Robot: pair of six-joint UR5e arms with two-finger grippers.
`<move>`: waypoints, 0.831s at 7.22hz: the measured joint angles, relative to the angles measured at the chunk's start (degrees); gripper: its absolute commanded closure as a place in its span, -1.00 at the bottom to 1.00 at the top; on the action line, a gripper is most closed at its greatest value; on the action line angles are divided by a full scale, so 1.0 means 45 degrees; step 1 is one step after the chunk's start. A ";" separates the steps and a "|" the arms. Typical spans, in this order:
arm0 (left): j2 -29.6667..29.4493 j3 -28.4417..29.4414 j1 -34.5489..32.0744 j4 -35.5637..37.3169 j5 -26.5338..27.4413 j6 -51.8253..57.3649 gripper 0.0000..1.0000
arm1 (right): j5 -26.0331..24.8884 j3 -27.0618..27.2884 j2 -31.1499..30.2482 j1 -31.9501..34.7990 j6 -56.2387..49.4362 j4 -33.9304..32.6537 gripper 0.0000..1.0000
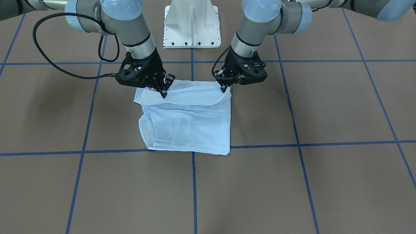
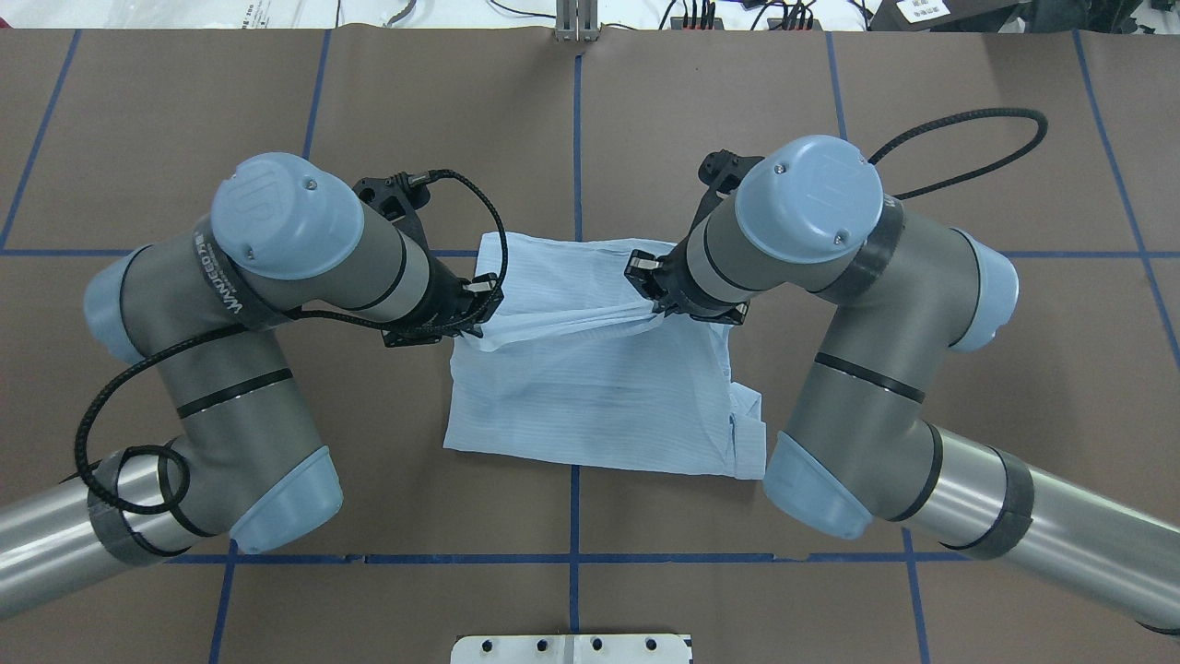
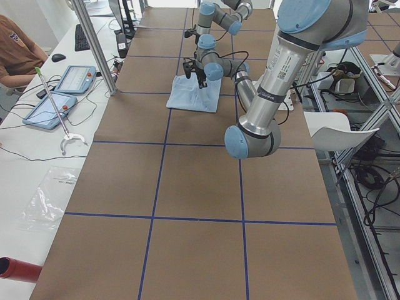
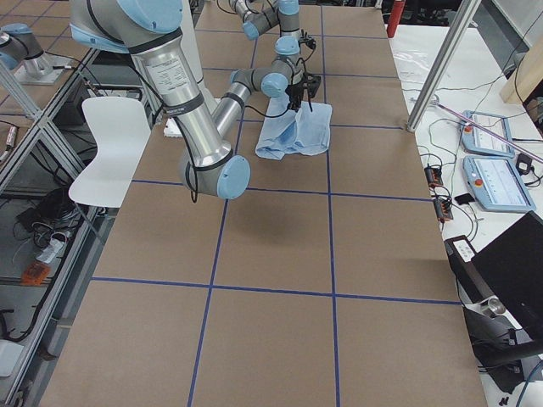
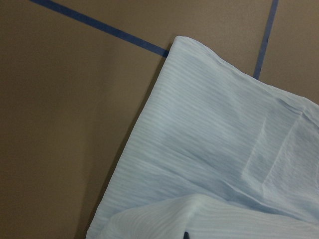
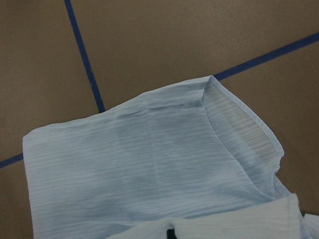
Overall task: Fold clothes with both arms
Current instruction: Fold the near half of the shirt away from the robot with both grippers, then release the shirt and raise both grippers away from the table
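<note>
The light-blue striped shirt [image 1: 191, 126] lies folded into a rough rectangle at the middle of the brown table [image 1: 325, 107]. The edge on the robot's side is raised into a taut band between the two grippers. My left gripper [image 1: 224, 89] pinches that band at one end, seen from above at the left gripper [image 2: 479, 325]. At the other end my right gripper [image 1: 164, 94] is shut on it, and cloth bunches at the right gripper [image 2: 656, 309]. Each wrist view looks down on the flat shirt [image 5: 209, 139] [image 6: 149, 159], with held cloth at its bottom edge.
The white pedestal [image 1: 191, 26] stands just behind the shirt on the robot's side. Blue tape lines [image 1: 194, 188] grid the table. Both elbows hang low beside the shirt [image 2: 590, 397]. A side bench holds tablets [image 3: 62, 94], and a seated person is at its far end.
</note>
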 measured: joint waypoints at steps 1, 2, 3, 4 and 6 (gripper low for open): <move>-0.0195 0.0540 -0.0210 -0.0380 -0.0006 0.0039 1.00 | -0.0002 -0.0498 0.0282 0.0162 -0.0155 -0.0007 1.00; -0.0446 0.1016 -0.0445 -0.0560 -0.0009 0.0201 1.00 | -0.0007 -0.0988 0.0516 0.0283 -0.0316 -0.0003 1.00; -0.0667 0.1544 -0.0655 -0.0765 -0.0005 0.0452 1.00 | -0.0012 -0.1599 0.0829 0.0365 -0.0536 0.0005 1.00; -0.0803 0.2188 -0.0784 -0.1302 0.0003 0.0593 1.00 | -0.0012 -0.2026 0.1062 0.0415 -0.0673 0.0013 1.00; -0.1031 0.3379 -0.0861 -0.2487 0.0018 0.0661 1.00 | -0.0022 -0.2640 0.1391 0.0519 -0.0754 0.0091 1.00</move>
